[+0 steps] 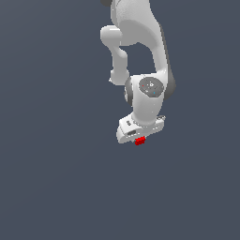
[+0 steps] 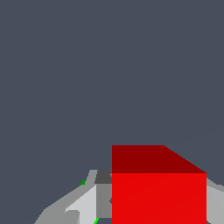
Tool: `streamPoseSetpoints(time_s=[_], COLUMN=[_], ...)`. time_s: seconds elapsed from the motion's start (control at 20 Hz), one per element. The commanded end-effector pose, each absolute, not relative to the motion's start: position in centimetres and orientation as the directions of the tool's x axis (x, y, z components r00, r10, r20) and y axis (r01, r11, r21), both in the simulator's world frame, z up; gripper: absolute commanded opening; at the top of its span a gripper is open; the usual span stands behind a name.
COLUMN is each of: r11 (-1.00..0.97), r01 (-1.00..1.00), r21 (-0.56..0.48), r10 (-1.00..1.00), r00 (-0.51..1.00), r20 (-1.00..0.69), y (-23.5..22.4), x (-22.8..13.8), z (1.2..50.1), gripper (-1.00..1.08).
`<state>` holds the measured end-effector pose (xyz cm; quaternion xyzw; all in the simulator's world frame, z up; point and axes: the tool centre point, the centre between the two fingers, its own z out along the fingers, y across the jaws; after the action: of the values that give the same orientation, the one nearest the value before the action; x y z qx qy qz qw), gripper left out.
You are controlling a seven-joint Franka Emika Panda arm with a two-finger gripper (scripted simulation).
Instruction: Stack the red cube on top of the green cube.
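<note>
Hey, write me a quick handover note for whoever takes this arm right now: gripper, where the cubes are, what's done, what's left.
Gripper: fingers shut on the red cube.
Red cube: held at the gripper.
Green cube: almost fully hidden; only green specks show by the fingers in the wrist view, so it seems to lie under the gripper.
Done: red cube grasped.
Left: line it up over the green cube, lower it onto it, open, withdraw.
</note>
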<state>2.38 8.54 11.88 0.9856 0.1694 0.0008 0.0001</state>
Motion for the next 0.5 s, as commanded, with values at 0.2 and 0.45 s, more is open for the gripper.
streamPoseSetpoints(time_s=[0.2,0.45], r11=[-0.943,-0.943], r01=[0.334,0.334], r21=[0.000,0.000], r10=[0.334,0.334], r00=[0.943,0.943], r20=[0.001,0.001], y=[8.6,8.9], x=[2.0,0.7], z=[11.7,11.0], gripper=[-1.00,-1.00])
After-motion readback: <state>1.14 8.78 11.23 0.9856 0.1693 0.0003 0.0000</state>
